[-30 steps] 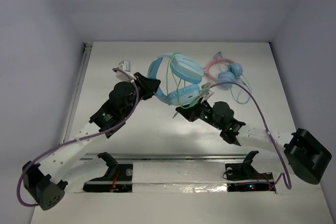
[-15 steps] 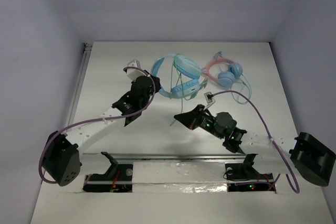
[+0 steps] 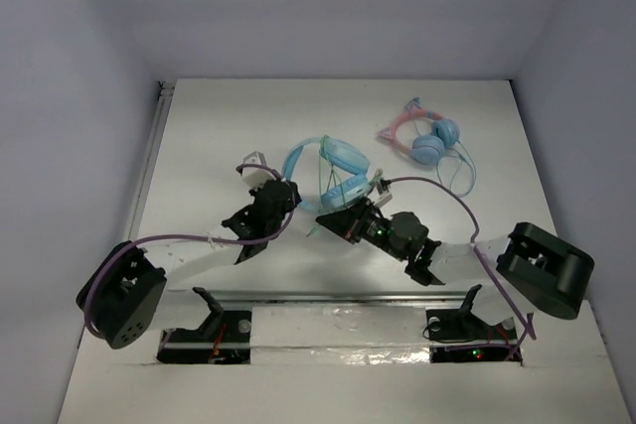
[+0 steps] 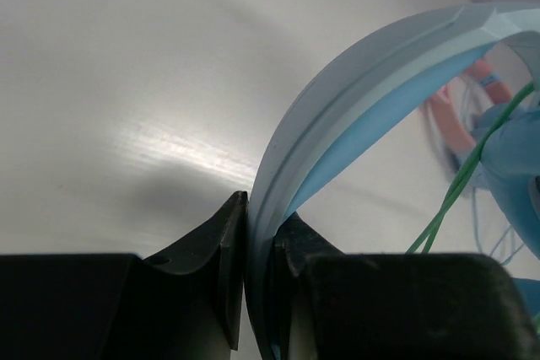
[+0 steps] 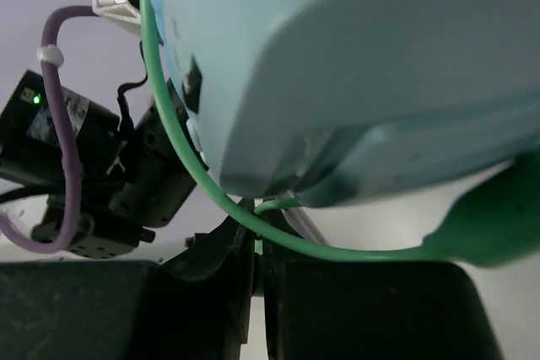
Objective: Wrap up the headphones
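Top view: light-blue headphones (image 3: pixel 333 168) lie mid-table (image 3: pixel 199 136), between both arms; a smaller pink pair (image 3: pixel 429 138) sits far right | Left wrist: left fingers (image 4: pixel 207 246) clamp closed on the headband (image 4: pixel 337 107) | Right wrist: right fingers (image 5: pixel 215 263) pinch the green cable (image 5: pixel 181 153) beneath an ear cup (image 5: pixel 363 65)

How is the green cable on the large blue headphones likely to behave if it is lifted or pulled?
Probably floppy: the green cable sags in loose curves past the ear cup, so it should drape, not hold shape. Likely light and easily snagged, being thinner than the headband. It might slide through the right hand, which pinches one strand.
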`<state>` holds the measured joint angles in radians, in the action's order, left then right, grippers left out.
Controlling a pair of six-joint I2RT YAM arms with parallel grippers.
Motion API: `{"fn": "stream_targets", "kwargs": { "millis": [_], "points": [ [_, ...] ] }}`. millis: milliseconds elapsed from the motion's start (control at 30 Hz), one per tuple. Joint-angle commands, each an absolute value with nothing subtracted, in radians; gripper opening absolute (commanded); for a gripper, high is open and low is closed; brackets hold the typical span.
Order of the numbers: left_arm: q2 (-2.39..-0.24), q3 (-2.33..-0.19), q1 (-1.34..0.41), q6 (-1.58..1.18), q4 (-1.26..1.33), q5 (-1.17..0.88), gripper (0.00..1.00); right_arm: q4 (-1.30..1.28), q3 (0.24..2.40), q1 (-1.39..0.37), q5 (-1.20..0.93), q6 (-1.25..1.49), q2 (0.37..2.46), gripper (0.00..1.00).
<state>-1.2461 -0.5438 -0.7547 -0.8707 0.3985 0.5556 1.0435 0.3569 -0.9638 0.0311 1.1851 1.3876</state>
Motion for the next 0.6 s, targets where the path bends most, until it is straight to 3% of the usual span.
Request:
{"fn": "stream_targets", "kwargs": {
  "millis": [0, 167, 300, 567],
  "points": [
    [-1.216, -0.512, -0.776, -0.937, 0.519, 0.581, 0.0, 1.229, 0.419, -0.979, 0.083, 1.269, 1.446, 0.11],
    [-1.215, -0.437, -0.796, -0.963, 0.508, 0.551, 0.0, 1.253, 0.422, -0.979, 0.15, 1.33, 1.519, 0.14],
    [-1.233, -0.402, -0.796, -0.976, 0.517, 0.514, 0.0, 1.276, 0.417, -0.979, 0.182, 1.364, 1.578, 0.27],
    [-1.272, -0.376, -0.824, -0.997, 0.512, 0.457, 0.0, 1.143, 0.494, -0.979, 0.218, 1.39, 1.677, 0.31]
  ]
}}
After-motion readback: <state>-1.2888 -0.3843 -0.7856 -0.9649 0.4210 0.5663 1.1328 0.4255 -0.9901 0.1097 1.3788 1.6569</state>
